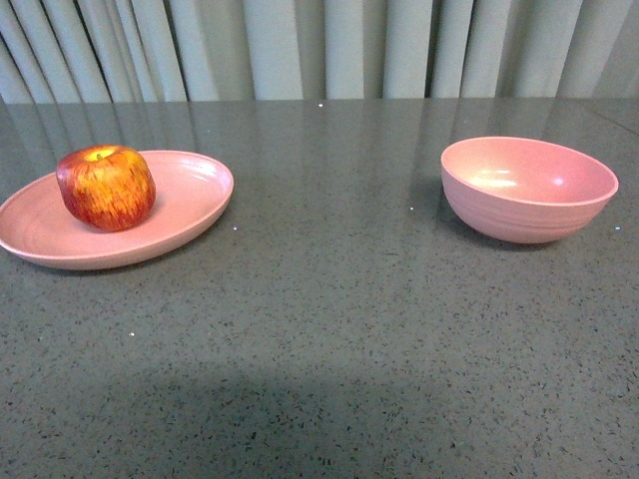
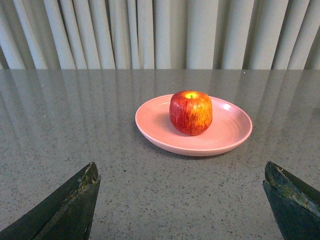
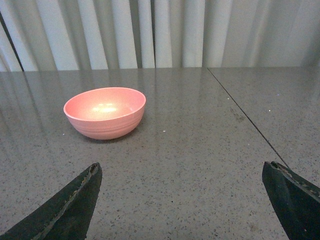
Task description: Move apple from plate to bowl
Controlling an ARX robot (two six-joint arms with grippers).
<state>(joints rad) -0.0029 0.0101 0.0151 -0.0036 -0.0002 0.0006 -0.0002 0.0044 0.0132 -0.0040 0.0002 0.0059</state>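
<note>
A red apple (image 1: 105, 187) with yellow streaks sits upright on the shallow pink plate (image 1: 190, 205) at the left of the table. The deep pink bowl (image 1: 527, 189) stands empty at the right. Neither arm shows in the front view. In the left wrist view the apple (image 2: 190, 112) rests on the plate (image 2: 230, 132) some way ahead of my left gripper (image 2: 181, 172), which is open with only bare table between its fingers. In the right wrist view the bowl (image 3: 105, 112) lies ahead and off to one side of my open right gripper (image 3: 181, 170).
The grey speckled table (image 1: 329, 319) stretches between plate and bowl. Pale curtains (image 1: 319, 45) hang behind its far edge. A seam (image 3: 245, 117) crosses the tabletop beside the bowl in the right wrist view.
</note>
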